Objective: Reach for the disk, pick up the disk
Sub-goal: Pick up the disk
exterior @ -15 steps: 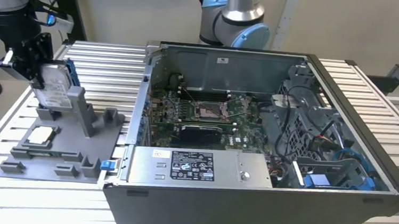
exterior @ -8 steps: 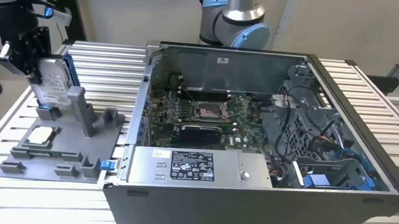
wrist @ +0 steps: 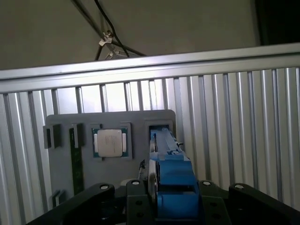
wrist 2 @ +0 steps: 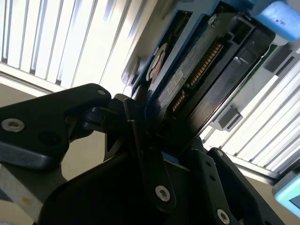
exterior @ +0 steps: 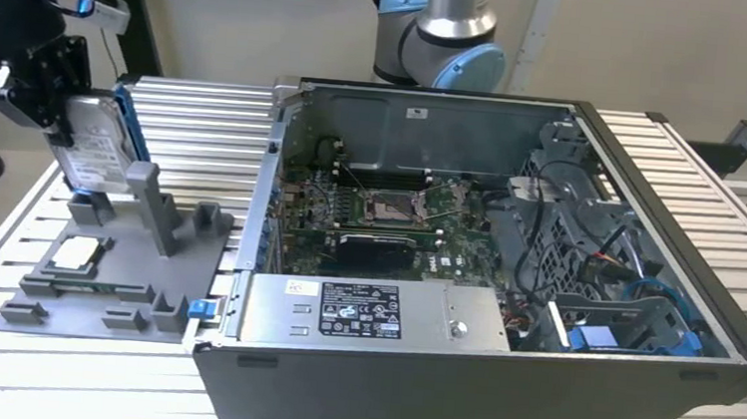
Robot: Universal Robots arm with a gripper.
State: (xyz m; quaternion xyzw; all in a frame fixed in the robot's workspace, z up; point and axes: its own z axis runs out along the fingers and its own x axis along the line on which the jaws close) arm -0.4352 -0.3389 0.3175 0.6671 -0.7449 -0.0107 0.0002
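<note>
Slatted metal bench (exterior: 696, 185) bearing grey fixture (exterior: 114, 289) beside open computer case (exterior: 502, 280). Gripper (exterior: 55, 104) clamping disk (exterior: 91, 152), fingers (wrist 2: 145, 159) pressing its sides. Disk standing upright at fixture's slot. Reach seeming done, grasp made; whether lifting clear, cannot tell.

Soft even light, harsh glare on the metal slats (wrist 2: 93, 42).
</note>
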